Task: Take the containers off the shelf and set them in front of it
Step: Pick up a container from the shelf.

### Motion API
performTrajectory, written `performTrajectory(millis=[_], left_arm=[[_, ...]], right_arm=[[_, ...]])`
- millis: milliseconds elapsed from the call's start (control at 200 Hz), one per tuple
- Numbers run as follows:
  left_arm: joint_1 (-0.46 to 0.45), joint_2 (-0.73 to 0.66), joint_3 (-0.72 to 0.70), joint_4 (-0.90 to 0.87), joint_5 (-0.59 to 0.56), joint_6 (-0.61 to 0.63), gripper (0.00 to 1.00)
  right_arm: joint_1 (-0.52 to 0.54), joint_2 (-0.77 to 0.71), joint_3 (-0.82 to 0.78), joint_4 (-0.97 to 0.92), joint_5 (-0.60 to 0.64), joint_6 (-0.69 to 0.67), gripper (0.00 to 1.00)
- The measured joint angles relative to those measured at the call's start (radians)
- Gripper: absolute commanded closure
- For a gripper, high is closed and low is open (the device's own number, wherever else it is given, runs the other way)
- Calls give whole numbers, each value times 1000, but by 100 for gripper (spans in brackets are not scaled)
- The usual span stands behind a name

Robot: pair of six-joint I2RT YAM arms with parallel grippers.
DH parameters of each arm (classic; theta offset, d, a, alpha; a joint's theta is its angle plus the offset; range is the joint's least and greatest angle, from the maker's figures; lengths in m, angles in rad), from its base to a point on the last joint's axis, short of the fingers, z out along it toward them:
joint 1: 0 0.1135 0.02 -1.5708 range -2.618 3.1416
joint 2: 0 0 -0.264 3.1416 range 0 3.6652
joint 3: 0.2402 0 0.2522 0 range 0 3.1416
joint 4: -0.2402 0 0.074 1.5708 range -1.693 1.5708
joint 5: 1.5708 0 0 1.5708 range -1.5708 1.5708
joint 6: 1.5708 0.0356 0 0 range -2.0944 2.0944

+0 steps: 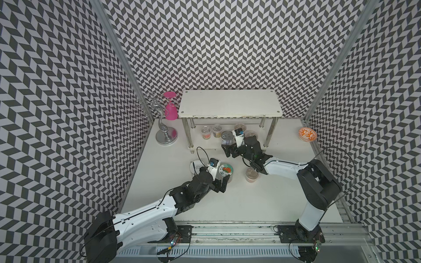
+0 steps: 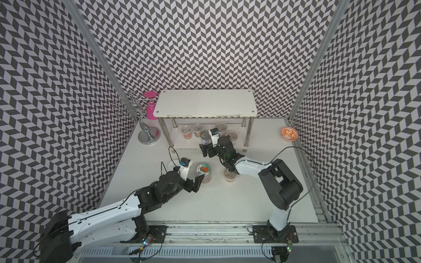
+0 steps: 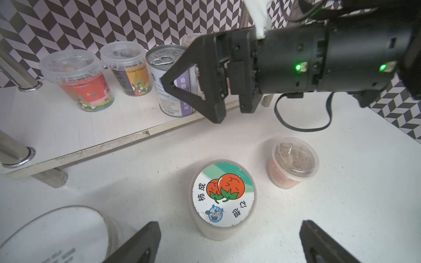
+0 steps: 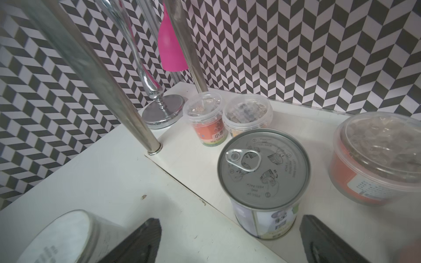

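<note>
In both top views the shelf (image 1: 230,103) is seen at 12 o'clock on the table (image 1: 273,200). On its lower tier the tin can (image 4: 262,168) is placed at the front edge, with a near pair of cups (image 1: 206,132) at its 10 o'clock and a far pair of cups (image 1: 239,126) at its 2 o'clock. The right gripper (image 1: 230,150) is aimed at the can with its jaws spread wide, and nothing is clamped. In front of the shelf the persimmon-lidded jar (image 3: 224,193) is set on the table, with the white-lidded jar (image 1: 194,166) at its 9 o'clock and a fifth cup (image 3: 293,161) at its 3 o'clock. The left gripper (image 1: 224,184) is held just beside the persimmon-lidded jar with its jaws wide apart and empty.
</note>
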Motion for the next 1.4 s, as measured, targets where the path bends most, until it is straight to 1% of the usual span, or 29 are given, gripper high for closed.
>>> performTrajectory(millis=[170, 315, 355, 411, 466, 576, 636, 841, 1001, 1147, 1292, 1397], left_arm=[[2, -7, -12, -2, 9, 0, 0], [2, -8, -14, -6, 15, -1, 0], [2, -8, -14, -6, 16, -2, 0], [2, -8, -14, -6, 18, -2, 0], [2, -8, -14, -6, 19, -2, 0], [2, -8, -14, -6, 21, -2, 0], [2, -8, -14, -6, 22, -2, 0], [2, -8, -14, -6, 22, -2, 0], [4, 0, -14, -3, 26, -2, 0], [7, 14, -14, 5, 34, 1, 0], [18, 21, -14, 12, 48, 5, 0], [29, 24, -15, 23, 63, 6, 0]], right_arm=[[0, 80, 69, -10, 58, 13, 0], [0, 143, 133, -12, 75, 15, 0], [0, 156, 146, -12, 80, 14, 1], [0, 170, 161, -12, 86, 14, 5], [0, 179, 169, -12, 93, 14, 11], [0, 180, 171, -8, 98, 2, 31], [0, 180, 171, -4, 95, -3, 38], [-1, 163, 137, 19, 67, -34, 39], [0, 80, 53, 5, 32, -62, 38], [0, -48, -38, -2, 0, -95, 37], [1, -233, -148, -23, -26, -131, 37], [2, -404, -248, -65, -29, -150, 37]])
